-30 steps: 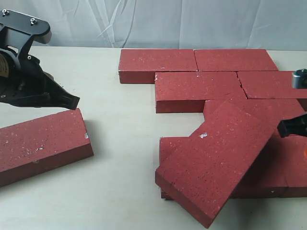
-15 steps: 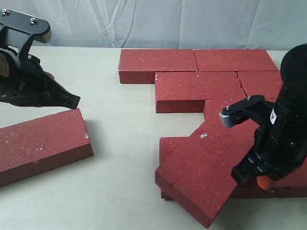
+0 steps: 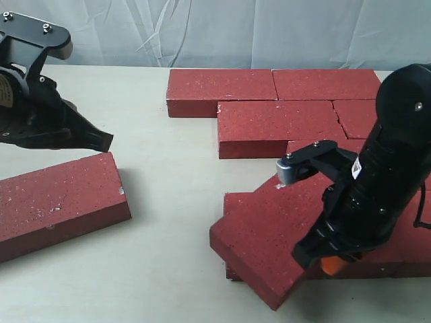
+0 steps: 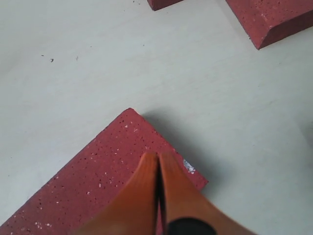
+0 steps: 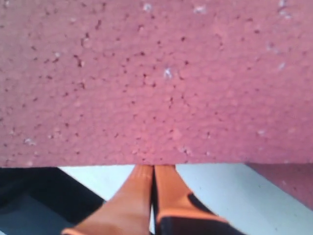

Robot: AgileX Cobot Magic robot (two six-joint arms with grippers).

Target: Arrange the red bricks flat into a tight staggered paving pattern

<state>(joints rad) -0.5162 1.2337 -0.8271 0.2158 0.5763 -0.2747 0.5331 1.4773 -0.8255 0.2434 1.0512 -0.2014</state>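
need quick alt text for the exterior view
The right arm bends down over a skewed brick lying crooked on top of flat red bricks at the front right of a beige table. Behind it, more bricks sit flat in staggered rows. On the left, the left arm hangs above a lone brick lying apart.

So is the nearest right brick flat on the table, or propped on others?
Propped: the brick lies askew on top of laid bricks; one shows beneath its left edge.
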